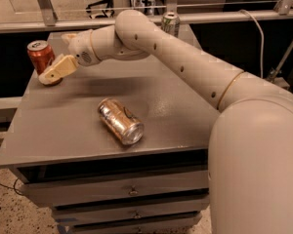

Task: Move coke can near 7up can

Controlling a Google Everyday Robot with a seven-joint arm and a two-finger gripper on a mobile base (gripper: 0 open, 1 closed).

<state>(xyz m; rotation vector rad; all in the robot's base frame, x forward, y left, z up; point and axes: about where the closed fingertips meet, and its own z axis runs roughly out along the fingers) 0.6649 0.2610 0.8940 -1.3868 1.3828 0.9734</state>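
Observation:
The coke can (40,55), red with a silver top, stands upright at the far left of the grey table (185,116). My gripper (54,57) is right beside it on its right and is open. One finger (56,70) reaches down past the front of the can's base, and the other finger (67,35) sits to the right of the can's top. The 7up can (170,23), pale green with a silver top, stands at the table's back edge, partly hidden behind my arm (185,62).
A shiny gold-bronze can (120,121) lies on its side in the middle front of the table. Drawers (132,191) sit below the tabletop. A metal rail (136,18) runs behind the table. A cable (256,30) hangs at the right.

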